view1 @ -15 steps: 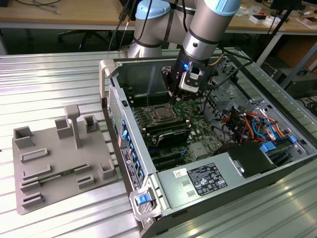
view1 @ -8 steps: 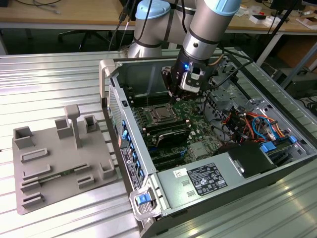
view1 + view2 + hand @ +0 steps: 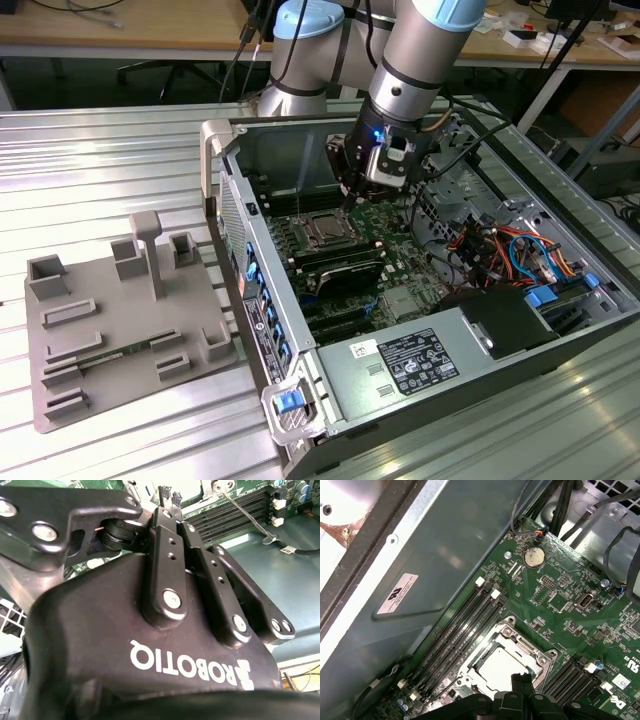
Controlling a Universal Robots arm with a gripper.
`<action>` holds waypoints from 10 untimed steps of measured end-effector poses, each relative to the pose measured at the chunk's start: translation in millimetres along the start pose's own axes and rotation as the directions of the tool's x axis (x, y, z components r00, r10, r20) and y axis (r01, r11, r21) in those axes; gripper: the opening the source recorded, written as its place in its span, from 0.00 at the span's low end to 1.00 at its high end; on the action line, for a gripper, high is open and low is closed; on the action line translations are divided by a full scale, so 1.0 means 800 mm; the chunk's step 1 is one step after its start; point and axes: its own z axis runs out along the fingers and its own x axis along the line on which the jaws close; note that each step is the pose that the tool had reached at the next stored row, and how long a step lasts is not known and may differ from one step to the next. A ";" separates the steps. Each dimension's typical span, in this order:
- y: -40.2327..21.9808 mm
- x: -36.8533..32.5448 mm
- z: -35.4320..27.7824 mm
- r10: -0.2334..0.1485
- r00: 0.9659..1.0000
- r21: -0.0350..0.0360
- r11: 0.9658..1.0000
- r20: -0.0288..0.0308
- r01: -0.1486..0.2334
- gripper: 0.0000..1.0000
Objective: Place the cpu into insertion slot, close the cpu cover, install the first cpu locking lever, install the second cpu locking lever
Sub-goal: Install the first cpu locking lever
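The cpu (image 3: 500, 669) lies in the insertion slot (image 3: 325, 232) on the green board, its silver top showing. The cpu cover (image 3: 532, 649), a silver frame, lies flat around it. My gripper (image 3: 350, 200) hangs just above the socket's edge, on the exterior view's right of it, and its black fingertips (image 3: 520, 682) overlap the cpu's near corner in the first wrist view. The fingers (image 3: 162, 530) are pressed together with nothing between them. A thin locking lever (image 3: 247, 517) stands up beside the socket (image 3: 302, 205).
Long black memory slots (image 3: 465, 625) flank the socket. A coin battery (image 3: 535, 556) and cables lie beyond it. The grey case wall (image 3: 445, 555) rises close by. A black finned module (image 3: 345, 270), the power supply (image 3: 420, 360) and a grey fixture plate (image 3: 120, 320) are in the exterior view.
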 end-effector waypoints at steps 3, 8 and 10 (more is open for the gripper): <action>0.0000 0.0000 0.0000 -0.011 1.000 0.001 1.000 0.000 0.011 0.11; 0.0000 0.0000 0.0000 -0.032 0.999 0.002 0.999 0.001 0.032 0.11; -0.0001 0.0000 0.0000 -0.039 0.999 0.002 0.999 0.001 0.039 0.11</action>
